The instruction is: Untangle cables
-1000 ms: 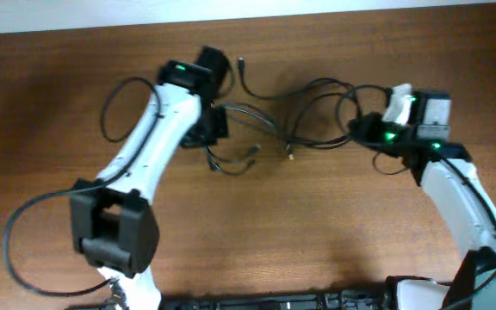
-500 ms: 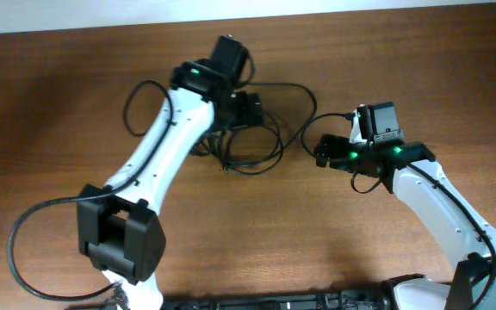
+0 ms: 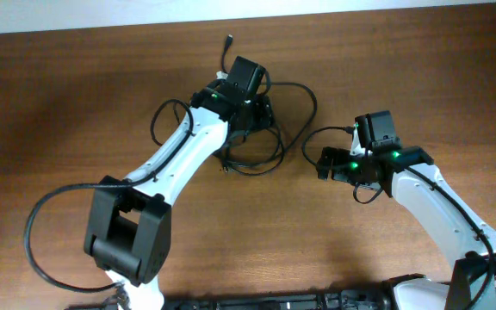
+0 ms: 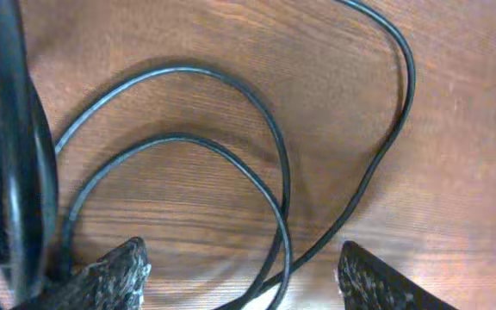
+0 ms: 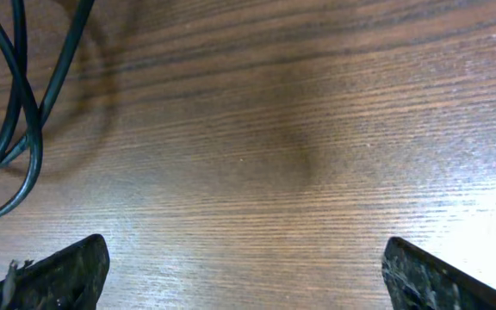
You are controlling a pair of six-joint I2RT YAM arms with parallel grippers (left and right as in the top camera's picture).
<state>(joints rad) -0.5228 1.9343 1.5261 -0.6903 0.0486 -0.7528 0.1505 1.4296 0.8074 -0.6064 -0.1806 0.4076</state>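
Observation:
The cables (image 3: 313,102) lie in a loose heap of thin black loops at the table's middle back, and one plug end (image 3: 229,40) points away. My left gripper (image 3: 261,116) hovers over the heap. In the left wrist view it (image 4: 244,280) is open, and three cable strands (image 4: 275,250) run across the wood between its fingers without being pinched. More cable bunches at the left edge (image 4: 11,146). My right gripper (image 3: 324,162) stands open to the right of the heap, with only bare wood between its fingers (image 5: 58,275). One cable loop (image 5: 26,129) shows at that view's upper left.
The brown wooden table (image 3: 386,52) ends at a pale wall strip along the back. Thick black arm wires (image 3: 158,120) loop beside the left arm and near its base (image 3: 31,245). A dark bar (image 3: 274,301) runs along the front edge.
Both grippers have gone from shut to open. The cables, earlier stretched between them, now lie slack in a heap. The left gripper moved right over the heap; the right moved left and lower.

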